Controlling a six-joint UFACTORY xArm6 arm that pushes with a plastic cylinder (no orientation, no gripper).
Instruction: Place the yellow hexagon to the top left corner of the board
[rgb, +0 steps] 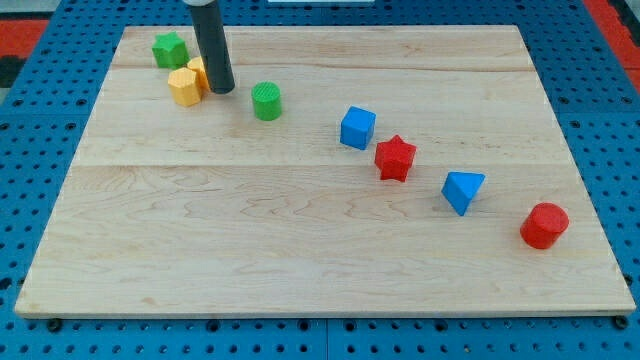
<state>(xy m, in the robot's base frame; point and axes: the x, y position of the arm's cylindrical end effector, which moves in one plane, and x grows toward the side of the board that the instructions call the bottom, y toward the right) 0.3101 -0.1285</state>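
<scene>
Rod: stands nearly upright, coming down from the view's top edge near the bench's (300, 250) top left corner.
My tip (222, 90): just right of the yellow hexagon (184, 86), touching a second yellow block (198, 70) partly hidden behind the rod.
Fingers: none, a bare rod, nothing grasped.
Green star (170, 49): nearest the top left corner.
Green cylinder (266, 101): right of my tip.

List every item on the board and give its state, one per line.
my tip: down on the board, at the right of the two yellow blocks.
yellow hexagon: flat, near the top left, short of the corner.
second yellow block: partly hidden behind the rod.
green star: nearest the corner.
green cylinder: upright.
blue cube: beside the red star.
blue triangle: alone.
red cylinder: upright.
</scene>
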